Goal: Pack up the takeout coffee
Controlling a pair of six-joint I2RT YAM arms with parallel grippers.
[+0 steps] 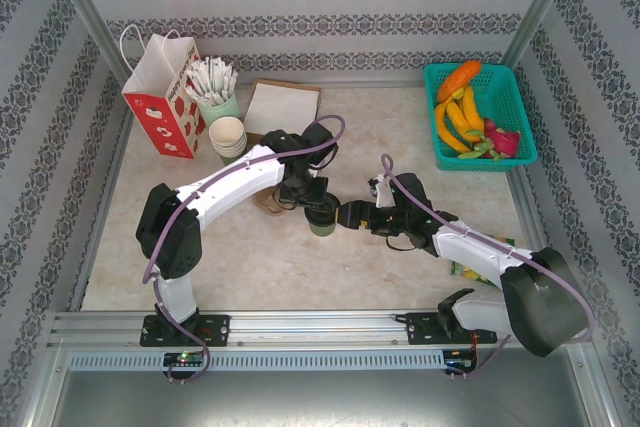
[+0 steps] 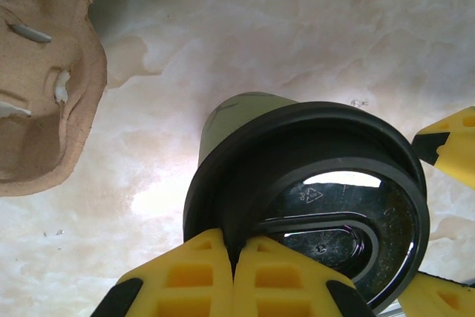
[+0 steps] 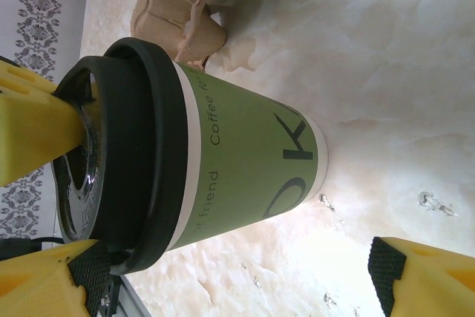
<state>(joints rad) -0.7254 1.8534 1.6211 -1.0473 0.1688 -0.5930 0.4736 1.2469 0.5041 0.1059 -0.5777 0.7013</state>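
A takeout coffee (image 3: pixel 245 154), a tapered pale-green paper cup with black lettering and a glossy round black plastic lid (image 2: pixel 245 176), stands upright on a pale, marble-patterned table (image 2: pixel 297 35). The left gripper (image 2: pixel 234 269) is clamped from above on the lid's raised rim. Its two ribbed yellow fingers (image 2: pixel 185 280) meet almost tip to tip with the thin black edge pinched between them, one finger outside the rim and the other over the lid's recessed, mirror-like top.

The right gripper (image 3: pixel 236 261) is spread wide, its blocky yellow fingers (image 3: pixel 423 272) faced with black pads. The cup lies between them, with one pad just beside the lid's rim and the other clear of the cup's base. Whether the nearer pad touches the lid cannot be told.

Beyond the left fingers, on the side of the cup away from the right gripper, sits a moulded brown pulp cup carrier (image 2: pixel 44 109). It is rough and fibrous, and its rounded wells are near the cup but apart from it.
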